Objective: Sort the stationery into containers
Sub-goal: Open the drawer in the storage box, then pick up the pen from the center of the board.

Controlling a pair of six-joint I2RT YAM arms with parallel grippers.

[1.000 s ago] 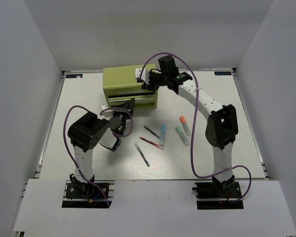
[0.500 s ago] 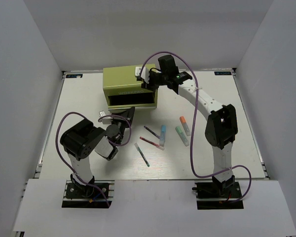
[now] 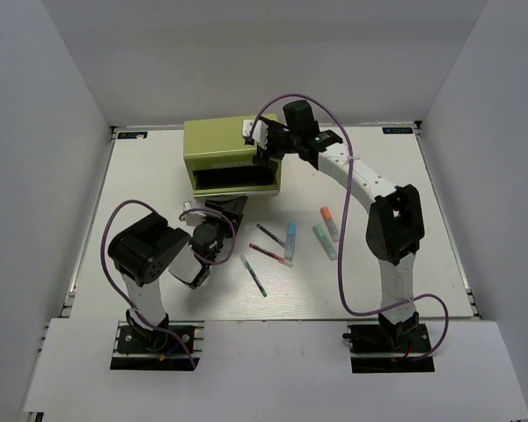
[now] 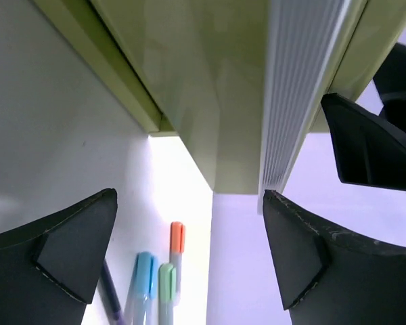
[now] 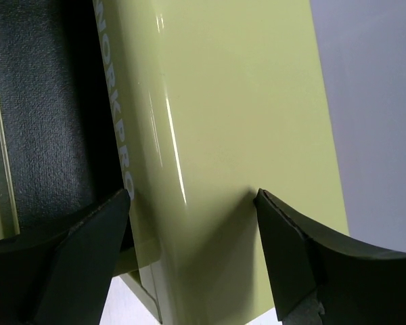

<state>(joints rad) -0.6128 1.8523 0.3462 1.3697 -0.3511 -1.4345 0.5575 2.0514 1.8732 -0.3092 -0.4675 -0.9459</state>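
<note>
**Six items loose on table, one drawer open, both jaws wide**

We counted six stationery pieces, all lying on the white table (image 3: 440, 220) in front of and to the right of the chest, none in a drawer.
- Three stubby highlighters with white parts: orange (image 3: 330, 223), light blue (image 3: 290, 239), green (image 3: 325, 242).
- Three thin pens: dark (image 3: 270, 235), red (image 3: 270, 255), white-green (image 3: 253, 275).

There was one olive-green metal tool chest (image 3: 216, 141), smooth and glossy, with pale WORKPRO lettering (image 5: 111, 101). One drawer (image 3: 233, 178) stood open, with a dark textured liner.

The left gripper (image 3: 222, 211) was spread wide and held nothing, facing a pale ribbed strip (image 4: 291, 95) on the chest. The right gripper (image 3: 264, 148) was at the chest's top right corner, fingers far apart, gripping nothing we could see.
</note>
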